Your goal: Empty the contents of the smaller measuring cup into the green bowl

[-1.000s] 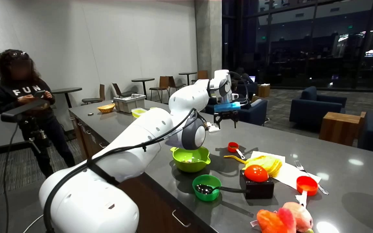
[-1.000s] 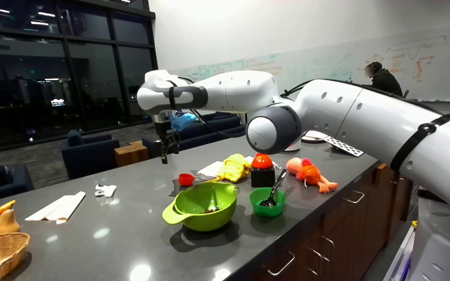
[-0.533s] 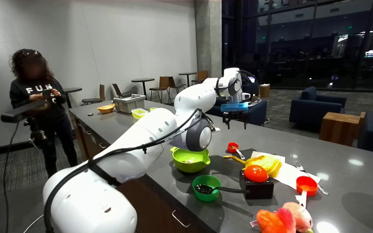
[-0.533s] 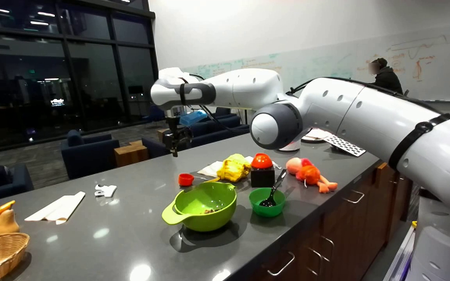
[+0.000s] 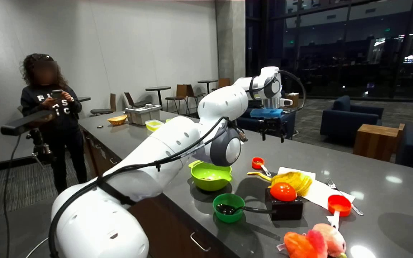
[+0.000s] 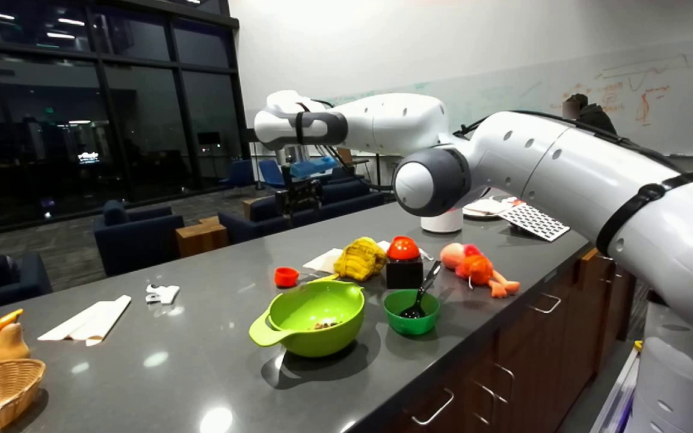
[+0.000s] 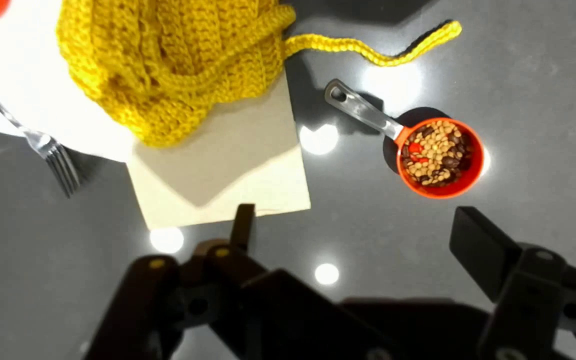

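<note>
We think the small red measuring cup (image 7: 447,191) is light and hard, like plastic, so it should not squash or break when we pinch it. Its handle (image 7: 365,111) looks smooth and shiny, maybe metal, so it could slip or spin if we grab only the tip. We should hold it by the handle, close to the round part, and keep it level, because the little bits (image 7: 435,155) inside could spill. We see a round, orange-red cup and a gray handle with a hole near its end. The bits look like beans or seeds: tan, dark brown and a few red. The cup sits upright on the counter (image 6: 214,349), near the green bowl (image 6: 325,340) but not touching it. Its handle points toward a yellow knitted thing (image 7: 173,65). Our gripper (image 7: 360,232) is up above the counter, spread wide, with nothing in it.
</note>
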`<state>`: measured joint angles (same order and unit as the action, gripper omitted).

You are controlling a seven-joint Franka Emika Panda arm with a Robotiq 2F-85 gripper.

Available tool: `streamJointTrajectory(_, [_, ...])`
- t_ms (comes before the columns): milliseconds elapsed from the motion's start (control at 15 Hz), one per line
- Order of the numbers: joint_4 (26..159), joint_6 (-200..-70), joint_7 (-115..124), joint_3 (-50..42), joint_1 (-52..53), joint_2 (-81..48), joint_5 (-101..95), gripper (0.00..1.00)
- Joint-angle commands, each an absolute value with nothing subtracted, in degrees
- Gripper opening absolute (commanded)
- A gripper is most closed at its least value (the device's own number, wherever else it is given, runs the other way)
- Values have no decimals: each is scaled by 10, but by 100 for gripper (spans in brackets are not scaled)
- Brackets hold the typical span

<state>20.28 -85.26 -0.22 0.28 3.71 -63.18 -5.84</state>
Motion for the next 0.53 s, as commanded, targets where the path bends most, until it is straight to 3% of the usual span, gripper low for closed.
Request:
streamJointTrajectory(0, [203, -814, 60, -2, 28, -604, -55, 100])
streamJointTrajectory(467, [216, -782, 155, -14, 22, -567, -45, 100])
